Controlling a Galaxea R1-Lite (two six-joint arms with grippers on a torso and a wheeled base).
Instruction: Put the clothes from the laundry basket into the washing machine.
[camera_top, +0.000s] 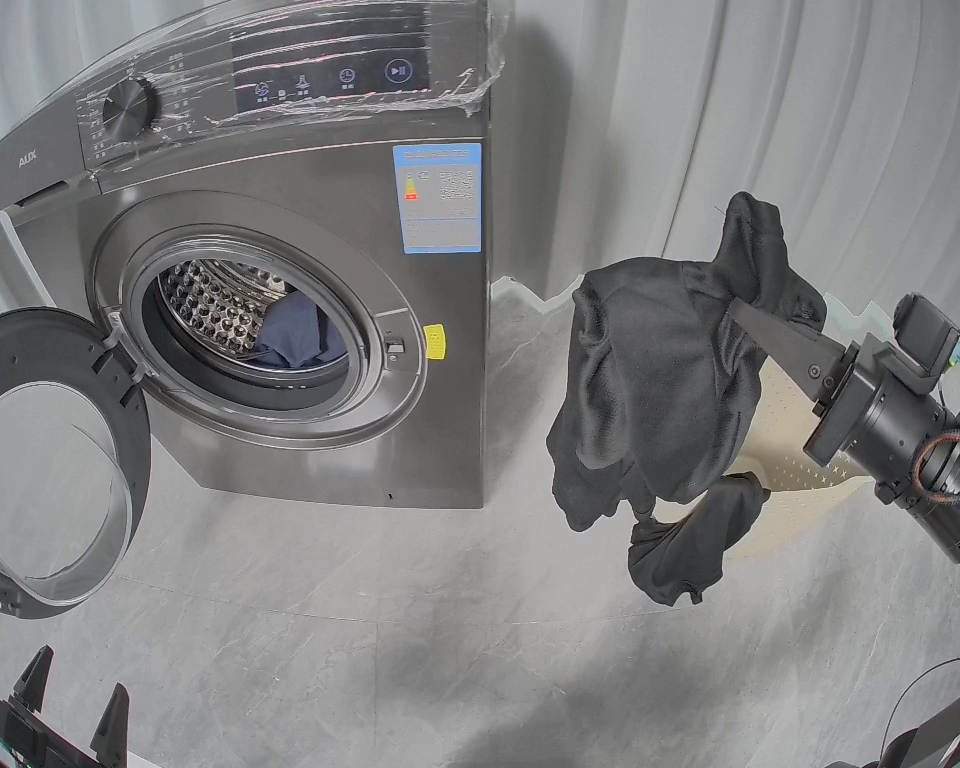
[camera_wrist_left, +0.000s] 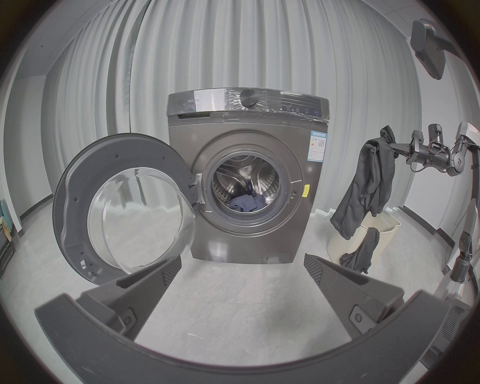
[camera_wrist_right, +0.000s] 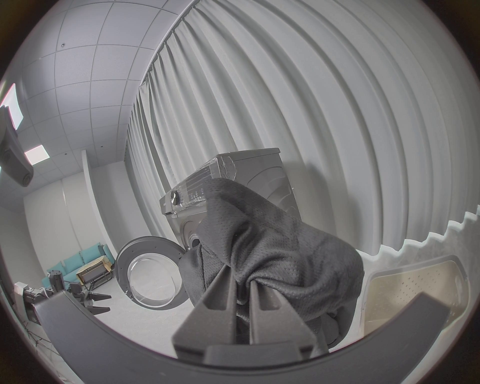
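The dark grey garment (camera_top: 660, 400) hangs right of centre in the head view. It is pinched near its top by the right gripper (camera_top: 745, 315), whose two fingers (camera_wrist_right: 220, 305) are pressed almost together on a fold of cloth, with only a thin slit between them. The fabric looks thick and soft. It bunches over the fingertips and falls in heavy folds, and a sleeve-like end dangles lowest. Behind it, at the right of the frame, stands the cream perforated laundry basket (camera_top: 800, 450), mostly hidden by the garment. What the basket holds cannot be made out, nor whether the lowest cloth touches its rim. In the lower left corner the left gripper (camera_top: 72, 700) is partly cut off by the frame edge, its fingers spread wide and holding nothing. The grey washing machine (camera_top: 440, 400) fills the upper left. Its round door (camera_top: 60, 460) is swung open toward the left edge, and a blue garment (camera_top: 295, 330) lies inside the drum.
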